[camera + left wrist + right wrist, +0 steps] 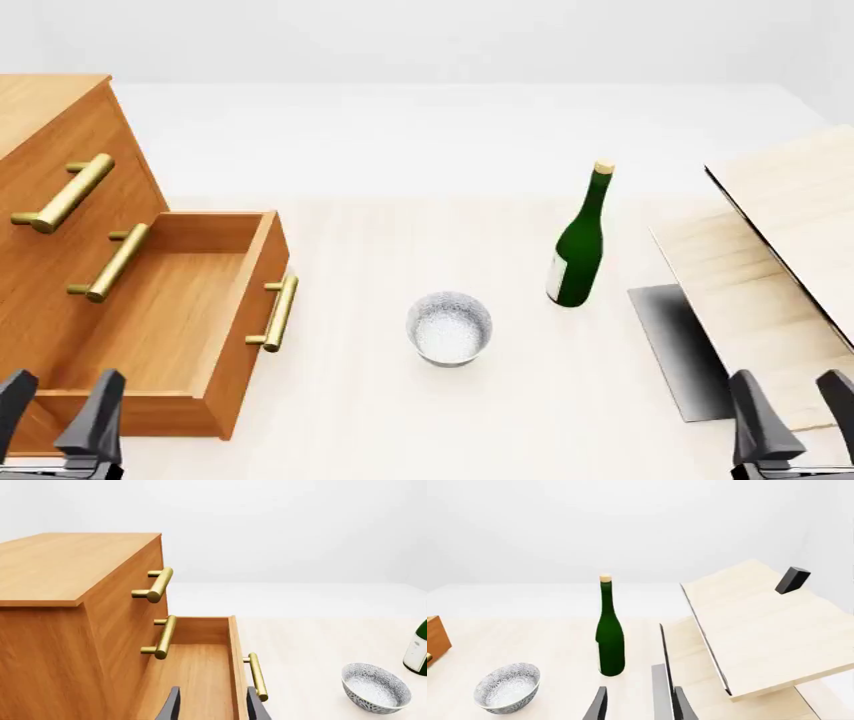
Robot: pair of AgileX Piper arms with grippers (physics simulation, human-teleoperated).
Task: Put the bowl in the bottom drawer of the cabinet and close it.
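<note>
Front view: your speckled white-grey round bowl (450, 327) sits right of the pulled-out orange-brown wooden bottom drawer (174, 320). Your left gripper (59, 408) and right gripper (790, 412) both hold nothing, jaws apart.

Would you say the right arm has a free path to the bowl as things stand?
Probably yes. The bowl stands alone on open table; the right gripper is open, and nothing lies between them. The green bottle stands farther back, off that line, and the pale boards stay to the right.
</note>
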